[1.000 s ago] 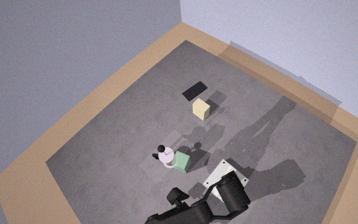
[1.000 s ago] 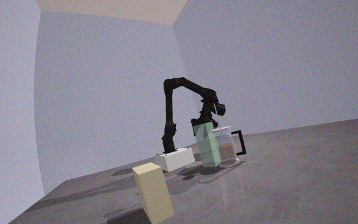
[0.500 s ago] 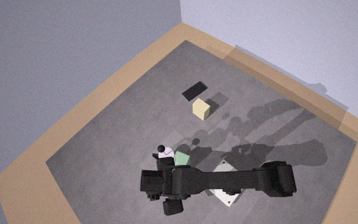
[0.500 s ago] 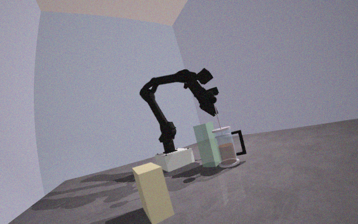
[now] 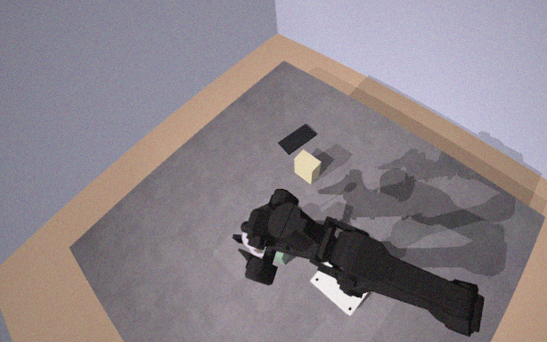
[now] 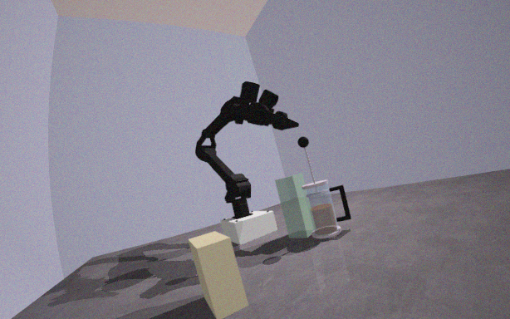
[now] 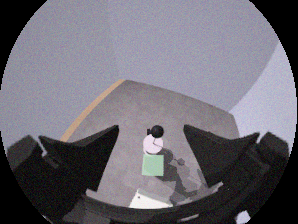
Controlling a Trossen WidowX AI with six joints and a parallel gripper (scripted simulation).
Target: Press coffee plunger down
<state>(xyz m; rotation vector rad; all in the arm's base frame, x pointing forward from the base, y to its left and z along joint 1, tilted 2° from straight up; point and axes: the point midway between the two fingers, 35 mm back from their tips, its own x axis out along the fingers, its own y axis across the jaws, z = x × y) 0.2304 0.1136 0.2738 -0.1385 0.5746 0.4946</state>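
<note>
The coffee press (image 6: 324,218) stands upright, a clear glass with brown liquid and a black handle (image 6: 347,203). Its plunger is up: the thin rod rises from the pale lid (image 6: 315,184) (image 7: 152,145) to a round black knob (image 6: 303,142) (image 7: 157,131). In the top view the arm hides most of the press. My gripper (image 5: 238,245) (image 6: 298,125) (image 7: 152,128) is open and empty. Its fingertips point outward and slightly down, a little above the knob and to its arm side, not touching it. In the wrist view the knob shows between the fingertips, beyond them.
A tall green block (image 5: 281,257) (image 6: 294,209) (image 7: 153,166) stands right beside the press, on the side of the white arm base (image 5: 336,291) (image 6: 253,228) (image 7: 147,200). A yellow block (image 5: 306,166) (image 6: 220,274) stands farther off, near a flat black rectangle (image 5: 297,139).
</note>
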